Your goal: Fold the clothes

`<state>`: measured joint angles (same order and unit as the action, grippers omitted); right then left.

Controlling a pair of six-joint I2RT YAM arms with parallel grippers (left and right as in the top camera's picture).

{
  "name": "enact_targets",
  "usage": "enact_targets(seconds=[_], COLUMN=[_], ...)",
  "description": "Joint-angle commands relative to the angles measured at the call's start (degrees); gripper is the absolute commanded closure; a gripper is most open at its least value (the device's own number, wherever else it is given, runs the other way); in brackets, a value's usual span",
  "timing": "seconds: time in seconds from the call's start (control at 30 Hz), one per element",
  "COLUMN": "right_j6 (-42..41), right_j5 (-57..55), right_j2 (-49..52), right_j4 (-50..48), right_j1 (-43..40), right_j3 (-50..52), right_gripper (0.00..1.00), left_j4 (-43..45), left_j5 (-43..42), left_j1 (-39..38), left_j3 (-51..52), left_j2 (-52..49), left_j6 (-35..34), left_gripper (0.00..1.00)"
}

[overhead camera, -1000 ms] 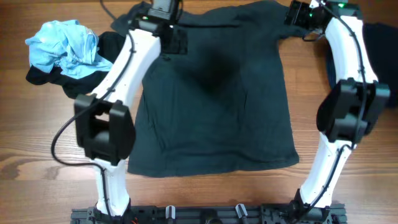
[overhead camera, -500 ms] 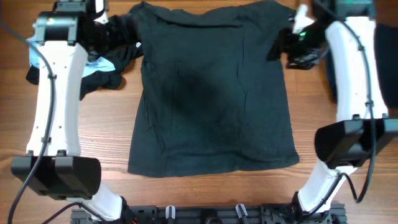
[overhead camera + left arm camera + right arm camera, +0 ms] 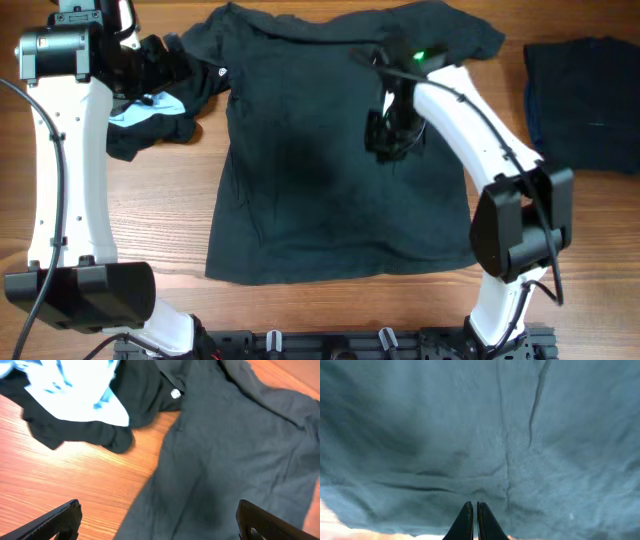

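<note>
A dark T-shirt (image 3: 330,190) lies spread flat on the wooden table, collar at the far side. My right gripper (image 3: 386,138) hovers over its upper right chest area. In the right wrist view its fingers (image 3: 474,510) are pressed together above the fabric (image 3: 470,435), and nothing shows between them. My left gripper (image 3: 150,68) is at the far left, above the shirt's left sleeve and a pile of clothes. In the left wrist view it (image 3: 157,515) stands wide open and empty over the shirt's side edge (image 3: 240,435).
A crumpled pile of light blue and black clothes (image 3: 145,110) lies at the far left, and shows in the left wrist view (image 3: 75,395). A folded dark garment (image 3: 585,90) sits at the right edge. Bare wood (image 3: 130,220) lies to the left of the shirt.
The right gripper moved from the shirt's right sleeve area to over its chest and shut. The left arm swung off the collar out to the far left, staying open.
</note>
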<state>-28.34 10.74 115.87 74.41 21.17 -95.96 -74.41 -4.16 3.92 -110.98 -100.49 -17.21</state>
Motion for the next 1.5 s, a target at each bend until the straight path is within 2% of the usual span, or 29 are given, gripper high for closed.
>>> enact_targets(seconds=[0.0, 0.33, 0.57, 0.7, 0.9, 1.13, 1.2, 1.23, 1.37, 1.47], right_j6=[-5.2, -10.9, -14.3, -16.9, -16.5, -7.4, -4.6, -2.5, 2.4, 5.9], right_j5=[1.3, 1.6, -2.7, -5.7, -9.0, -12.5, -12.3, -10.9, -7.1, -3.3], right_j2=[0.2, 0.2, 0.2, 0.2, 0.2, 0.2, 0.2, 0.2, 0.0, -0.3], right_j4=[-4.0, -15.1, -16.0, -15.9, -16.2, -24.5, -26.5, -26.6, -19.5, -11.6], right_j1=[1.5, 2.0, 0.4, -2.5, -12.2, -27.3, -31.5, -33.3, -35.7, -34.3], right_j3=[6.6, 20.4, 24.3, 24.7, 24.7, 24.7, 24.3, 23.5, 14.9, 3.5], right_gripper=[0.96, 0.96, 0.96, 0.96, 0.96, 0.84, 0.83, 0.86, 0.92, 0.88], left_j4=[0.2, 2.5, 2.6, 2.6, 2.7, 4.4, 4.4, 4.4, 4.9, 5.0], left_j5=[3.0, 3.8, 3.8, 3.8, 3.8, 3.8, 3.8, 3.8, 3.8, 3.8], left_j1=[0.2, 0.2, 0.2, 0.2, 0.2, 0.2, 0.2, 0.2, 0.2, 0.2], left_j3=[-0.5, -0.5, -0.5, -0.5, -0.5, -0.5, -0.5, -0.5, -0.5, -0.5], left_j2=[1.2, 1.2, 1.2, 1.2, 1.2, 0.4, -0.2, -0.6, -2.2, -4.0], left_j6=[2.0, 2.0, 3.5, 3.5, 3.5, 3.5, 3.5, 3.5, 3.5, 3.8], left_gripper=[0.01, 0.0, 0.0, 0.0, 0.0, 0.0, 0.0, 0.0, 0.0, 0.0])
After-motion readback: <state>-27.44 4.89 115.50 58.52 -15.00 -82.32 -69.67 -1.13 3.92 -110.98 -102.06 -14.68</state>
